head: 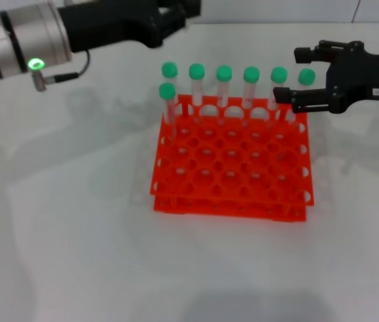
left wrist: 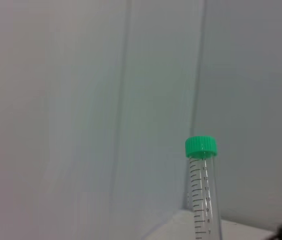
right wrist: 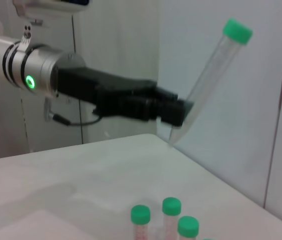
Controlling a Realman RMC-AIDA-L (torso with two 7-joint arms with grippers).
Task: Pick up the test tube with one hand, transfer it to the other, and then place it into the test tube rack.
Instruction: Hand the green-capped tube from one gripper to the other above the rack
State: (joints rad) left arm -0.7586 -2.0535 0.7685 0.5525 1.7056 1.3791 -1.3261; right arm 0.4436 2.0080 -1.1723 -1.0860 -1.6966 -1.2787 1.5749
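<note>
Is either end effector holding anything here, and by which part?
The left end effector grips the test tube near its lower tip, cap tilted up. The right end effector is open and holds nothing.

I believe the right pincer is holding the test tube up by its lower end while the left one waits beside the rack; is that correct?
Not quite: the arms are swapped. The right wrist view shows the left pincer holding the test tube by its lower end, while the right pincer waits open beside the rack.

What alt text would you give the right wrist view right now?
The left gripper, black on a silver wrist with a green light, holds a clear green-capped test tube by its lower end, tilted above the white table. Three green caps of other tubes show at the lower edge.
</note>
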